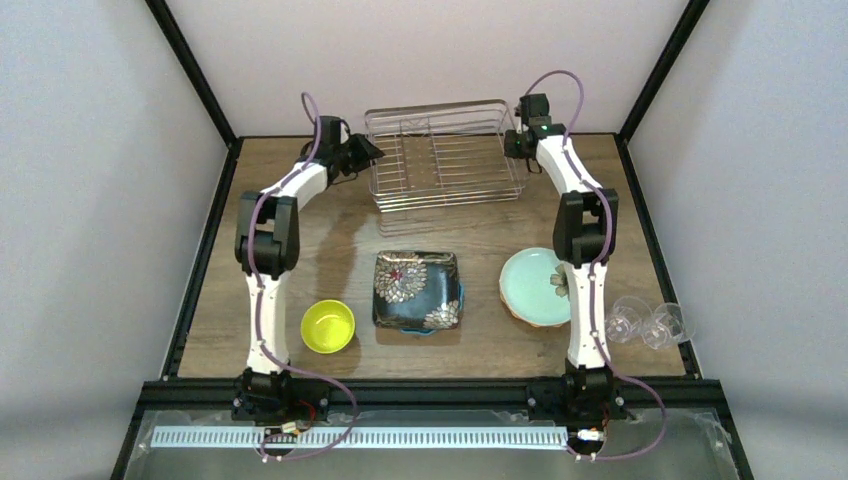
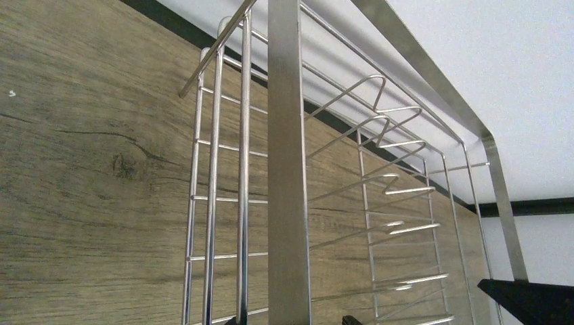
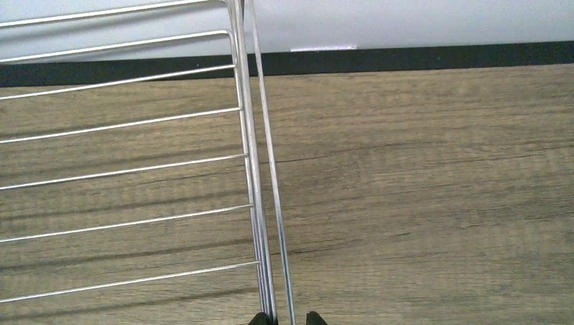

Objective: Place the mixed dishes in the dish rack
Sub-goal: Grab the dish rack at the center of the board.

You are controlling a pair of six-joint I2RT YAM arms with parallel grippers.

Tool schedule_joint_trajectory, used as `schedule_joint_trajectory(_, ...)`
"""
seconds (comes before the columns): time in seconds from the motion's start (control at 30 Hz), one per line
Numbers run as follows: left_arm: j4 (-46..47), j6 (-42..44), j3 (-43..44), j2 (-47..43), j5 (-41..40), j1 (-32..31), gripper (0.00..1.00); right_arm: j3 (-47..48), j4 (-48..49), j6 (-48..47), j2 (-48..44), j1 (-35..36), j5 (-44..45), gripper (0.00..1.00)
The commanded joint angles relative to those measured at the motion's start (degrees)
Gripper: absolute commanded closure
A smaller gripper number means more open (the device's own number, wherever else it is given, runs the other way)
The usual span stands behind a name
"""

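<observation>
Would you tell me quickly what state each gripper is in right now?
Left gripper: straddles the flat side band of the rectangular silvery wire dish rack; whether it is clamped cannot be told.
Right gripper: closed on the rack's edge wires.

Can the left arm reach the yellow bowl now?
Probably yes: the yellow bowl sits in the open beside that arm, though the left gripper is at the dish rack and must pull back first.

Wood-grain table (image 1: pixel 330 250), black frame rails (image 1: pixel 192 70), pale walls (image 1: pixel 430 50), white slotted strip (image 1: pixel 400 437) at near edge.
</observation>
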Motion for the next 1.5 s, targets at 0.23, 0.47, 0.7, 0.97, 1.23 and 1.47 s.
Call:
schedule_joint_trajectory(0.23,0.51,-0.43,2.24,2.33,5.92,-0.89,0.63,1.23,-2.86,-0.78,2.19,0.12,-1.85,0.97)
schedule_joint_trajectory(0.47,-0.03,-0.32,1.95,1.30,5.33,-0.98,0.97,0.73,-2.23,-1.20,0.51,0.63,-0.39,0.99)
schedule_joint_trajectory(0.7,-0.28,0.10,1.86,-0.21,4.79,-1.07,0.97,-1.98,1.85,-1.29,-3.39,1.48,1.58,0.99)
schedule_joint_trajectory(0.97,-0.32,0.66,1.83,-1.79,3.84,-1.42,0.97,-3.76,4.45,-1.14,-6.53,2.06,2.71,0.99)
schedule_joint_trajectory(1.23,0.29,0.92,1.34,-3.75,2.81,-1.66,0.97,-7.32,8.23,-1.38,-9.74,2.72,3.38,0.99)
schedule_joint_trajectory(1.47,1.35,1.10,0.81,-5.69,2.40,-1.71,0.97,-8.02,10.02,-1.40,-11.42,3.23,3.51,0.99)
